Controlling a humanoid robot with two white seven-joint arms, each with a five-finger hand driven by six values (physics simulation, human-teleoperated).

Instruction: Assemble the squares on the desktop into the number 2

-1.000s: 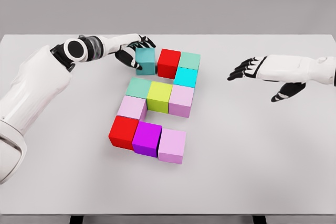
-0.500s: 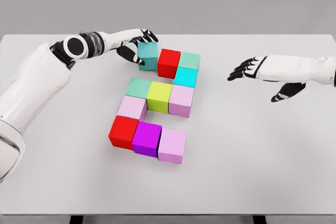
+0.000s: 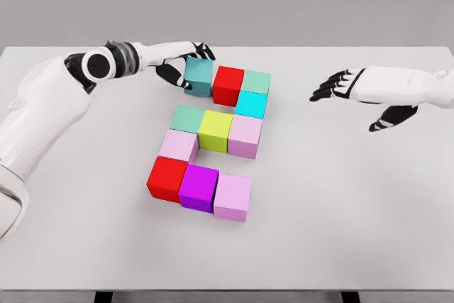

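Eleven cubes sit on my bench point(image 3: 369, 232), and ten of them already read as most of a 2: a red cube point(image 3: 228, 84) and a mint cube point(image 3: 256, 81) along the top, a cyan cube point(image 3: 250, 103) below the mint one, a middle row of green point(image 3: 187, 118), yellow-green point(image 3: 215, 130) and pale pink point(image 3: 245, 135), a pink cube point(image 3: 177, 145) stepping down on the left, and a bottom row of red point(image 3: 167, 178), purple point(image 3: 198, 186) and lilac point(image 3: 232, 196).

My left hand point(image 3: 183, 64) is clamped on the teal cube point(image 3: 198, 76), dark fingers wrapped over its far and left faces. That cube is at the top-left of the figure, just beside the upper red cube; I cannot tell whether their faces touch or whether it rests fully on the bench. My right hand point(image 3: 355, 90) hovers well off to the right, fingers spread, holding nothing.

I judge this to be the last placement, closing the top bar. Next I need to seat the teal cube flush and square against the red one, then let go cleanly without dragging it or nudging the row.
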